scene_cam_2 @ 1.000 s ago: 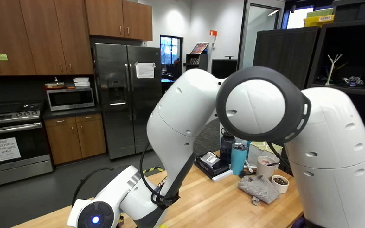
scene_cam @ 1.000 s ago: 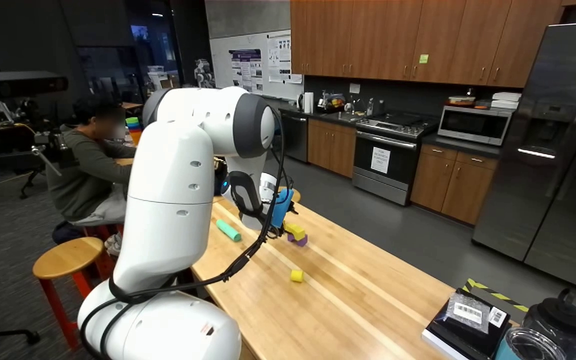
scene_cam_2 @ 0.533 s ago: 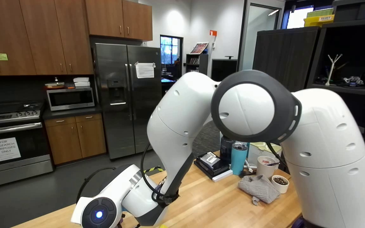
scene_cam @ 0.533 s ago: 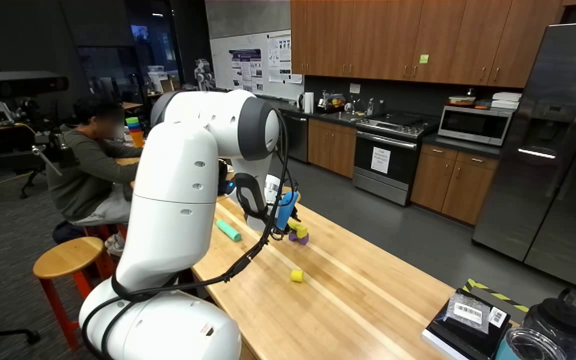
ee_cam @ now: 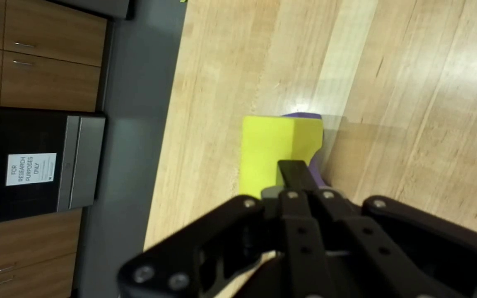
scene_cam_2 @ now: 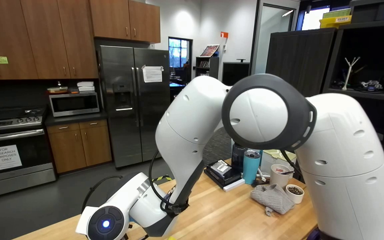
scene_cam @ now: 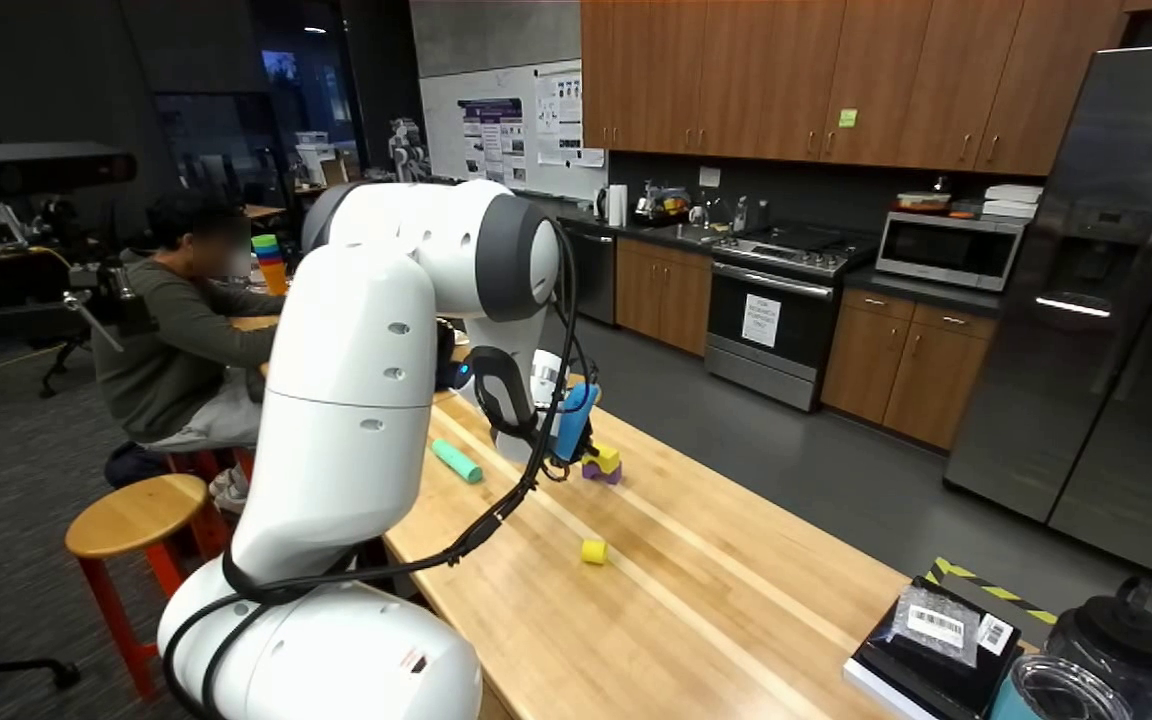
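Right in close, and the gripper (ee_cam: 298,176) is at the yellow block (ee_cam: 265,151), jaws drawn together, nothing showing between them, their tips covering part of it in the wrist view. Touching, or just shy? That angle won't settle it. The step in hand, by my reading, is close work at this little stack: the yellow block sits on the purple block (scene_cam: 604,474), the pair near the long edge of the tabletop (scene_cam: 696,600) that faces the oven (scene_cam: 806,325), well apart from the corner where the black box (scene_cam: 921,655) lies. The next move calls for a light touch, I'd judge: a nudge needs to be low and level, a grip needs those jaws parted first, and a hard push could topple the upper piece. And look at that yellow! A plain flat face, brightly lit, then a duskier strip along the side with a curved bite taken out of it. Purple peeks out beneath, not quite lined up, showing a curve of its own. Farther in from that long edge sits a short yellow cylinder (scene_cam: 593,551), on its own; over by the opposite long edge, a green cylinder (scene_cam: 456,461) rests on its side.
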`<action>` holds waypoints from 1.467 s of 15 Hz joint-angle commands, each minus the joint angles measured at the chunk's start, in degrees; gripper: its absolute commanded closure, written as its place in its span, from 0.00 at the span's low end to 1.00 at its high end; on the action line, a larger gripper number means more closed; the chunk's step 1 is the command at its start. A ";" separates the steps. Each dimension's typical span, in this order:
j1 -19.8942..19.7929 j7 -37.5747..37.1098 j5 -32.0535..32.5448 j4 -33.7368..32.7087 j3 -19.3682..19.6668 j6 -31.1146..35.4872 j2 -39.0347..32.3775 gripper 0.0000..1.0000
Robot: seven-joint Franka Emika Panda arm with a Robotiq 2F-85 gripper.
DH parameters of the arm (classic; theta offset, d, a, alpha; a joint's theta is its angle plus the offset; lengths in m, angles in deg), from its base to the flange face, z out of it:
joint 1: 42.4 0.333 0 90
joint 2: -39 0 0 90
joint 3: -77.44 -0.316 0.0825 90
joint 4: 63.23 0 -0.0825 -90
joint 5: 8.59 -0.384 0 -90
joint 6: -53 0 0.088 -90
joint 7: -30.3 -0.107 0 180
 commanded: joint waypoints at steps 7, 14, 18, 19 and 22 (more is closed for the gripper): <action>-0.97 3.79 -0.87 0.03 0.47 2.07 1.37 0.49; -1.13 10.67 -3.40 -3.78 0.46 2.17 -0.21 0.01; -1.30 15.95 -6.95 -5.74 0.64 2.78 -1.47 0.00; -1.33 16.84 -7.64 -6.03 0.75 2.95 -1.74 0.00; -1.48 19.17 -9.75 -6.43 1.05 3.63 -2.61 0.00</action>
